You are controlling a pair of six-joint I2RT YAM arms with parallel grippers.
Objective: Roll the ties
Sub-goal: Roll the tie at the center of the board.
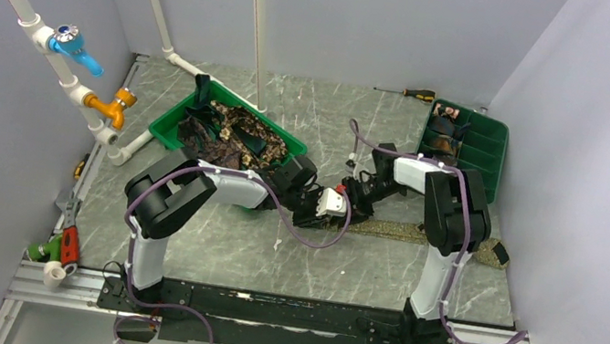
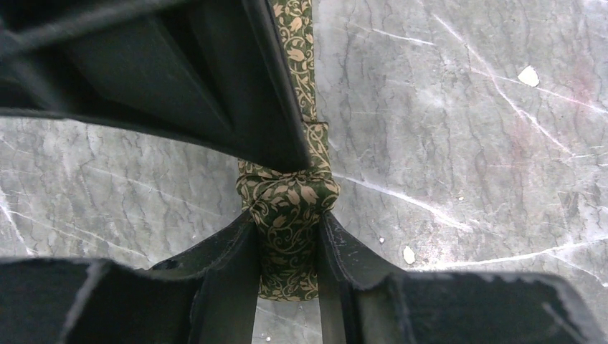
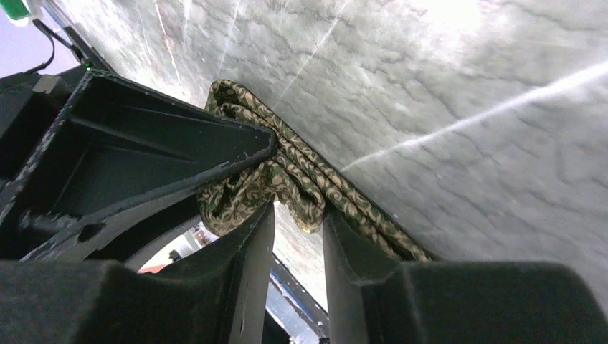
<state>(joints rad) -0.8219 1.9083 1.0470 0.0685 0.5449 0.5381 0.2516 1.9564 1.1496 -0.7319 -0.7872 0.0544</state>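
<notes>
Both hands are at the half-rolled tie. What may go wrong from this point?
The left hand and right hand pinch the same small coil of the tie, so their fingers may knock together. The folds look loose in the right wrist view; if one hand releases, the coil may unroll.

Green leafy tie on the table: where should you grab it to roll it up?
Grip the tie at its bunched, rolled end, pinching across its narrow width at a slant from above. That end is thick and stands up off the table, so jaws can close on it; the rest lies flat and thin. The left gripper holds it just there.
</notes>
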